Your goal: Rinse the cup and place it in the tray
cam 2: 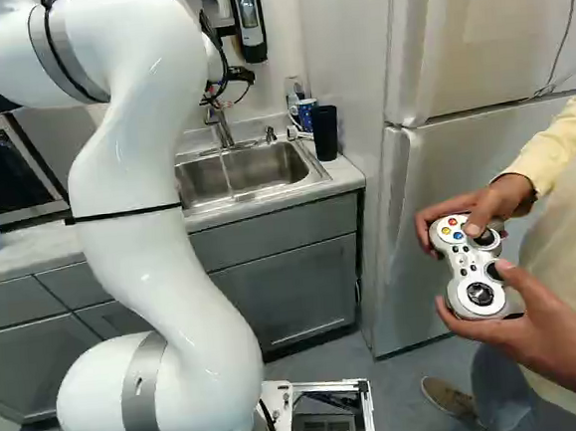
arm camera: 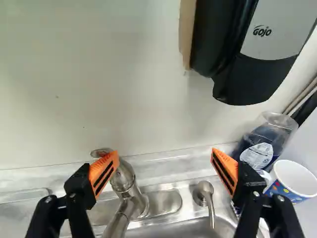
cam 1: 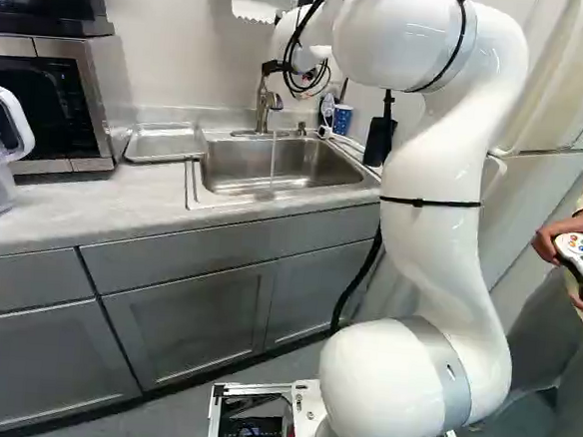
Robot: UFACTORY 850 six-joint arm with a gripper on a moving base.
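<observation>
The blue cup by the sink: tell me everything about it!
The cup is blue with colourful spots, a white inside and a round rim, and looks like paper. It stands upright, open at the top, near the sink, beside a clear bottle of blue liquid. The gripper isn't holding it.

At left, 1 microwave [cam 2: 0,168]; left of middle, 1 white arm [cam 2: 130,178]; beyond, 1 steel sink [cam 2: 274,165] with 1 faucet [cam 2: 223,131], 1 thin water stream [cam 2: 227,170] falling into the basin. Beside the sink, 1 blue cup [cam 2: 305,117] and 1 black tumbler [cam 2: 325,131], upright; above, 1 wall dispenser [cam 2: 248,17]. At right, 1 refrigerator [cam 2: 386,258], with 1 game controller [cam 2: 467,266] held nearer in 2 hands [cam 2: 496,201].
</observation>
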